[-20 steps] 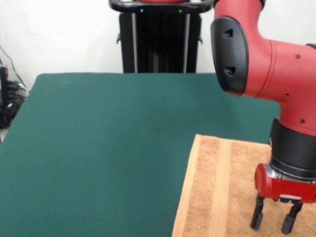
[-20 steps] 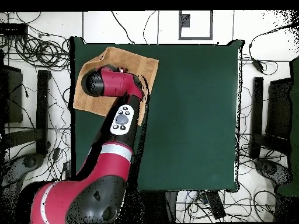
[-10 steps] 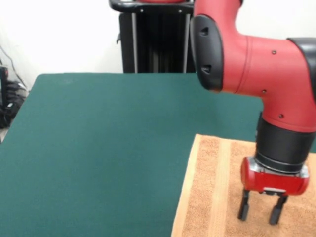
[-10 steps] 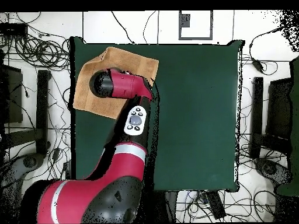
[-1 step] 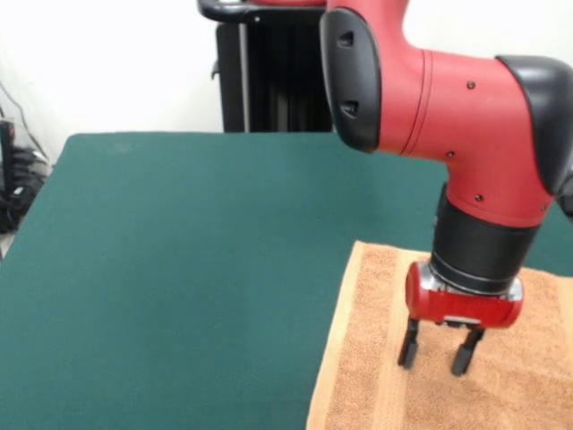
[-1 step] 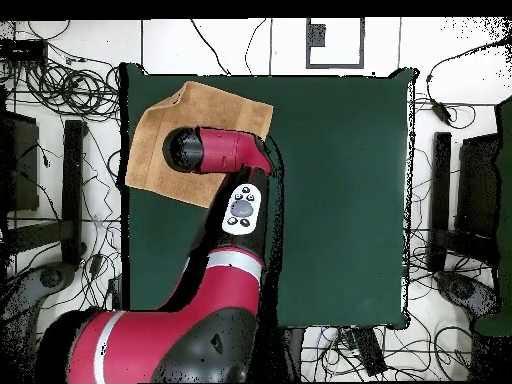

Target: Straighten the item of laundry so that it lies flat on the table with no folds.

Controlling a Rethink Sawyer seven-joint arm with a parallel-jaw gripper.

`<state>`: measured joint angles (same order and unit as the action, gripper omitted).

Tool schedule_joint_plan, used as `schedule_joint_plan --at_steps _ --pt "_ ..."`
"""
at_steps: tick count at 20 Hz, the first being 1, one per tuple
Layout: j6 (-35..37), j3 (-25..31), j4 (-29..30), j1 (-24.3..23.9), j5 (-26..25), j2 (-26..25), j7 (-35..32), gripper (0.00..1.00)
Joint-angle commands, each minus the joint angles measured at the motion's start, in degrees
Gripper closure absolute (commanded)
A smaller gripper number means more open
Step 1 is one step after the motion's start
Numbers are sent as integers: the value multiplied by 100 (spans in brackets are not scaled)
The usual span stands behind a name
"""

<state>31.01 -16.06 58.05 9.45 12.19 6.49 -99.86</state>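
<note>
An orange-tan towel [image 5: 376,358] lies at the near right of the dark green table [image 5: 197,260] in the front view; a stripe band runs along its left edge. In the overhead view the towel [image 6: 160,130] covers the table's far left corner, one corner reaching about to the table [image 6: 340,200] edge. My gripper [image 5: 437,350] hangs just above the towel near its left band, open, with nothing between its two black fingers [image 5: 409,346]. From above, the arm [image 6: 215,150] hides the gripper and the towel's middle.
A black pedestal column [image 5: 286,67] stands behind the table's far edge. Cables [image 6: 60,70] and dark stands [image 6: 70,200] surround the table on the floor. The rest of the green top shows bare felt.
The arm has swung sideways across the towel toward the table's middle, carrying the open gripper from the towel's inner part to near its striped edge. The towel lies as before.
</note>
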Motion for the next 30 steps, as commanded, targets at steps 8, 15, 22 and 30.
schedule_joint_plan --at_steps 8,15,22,30 --pt "1305 783 970 -43 -880 -225 500 0" --pt "1257 691 1032 -58 -1039 -393 294 0" --pt "1544 273 1041 111 -1250 -662 1 0" --pt "1732 196 1239 82 -1544 -657 134 0"
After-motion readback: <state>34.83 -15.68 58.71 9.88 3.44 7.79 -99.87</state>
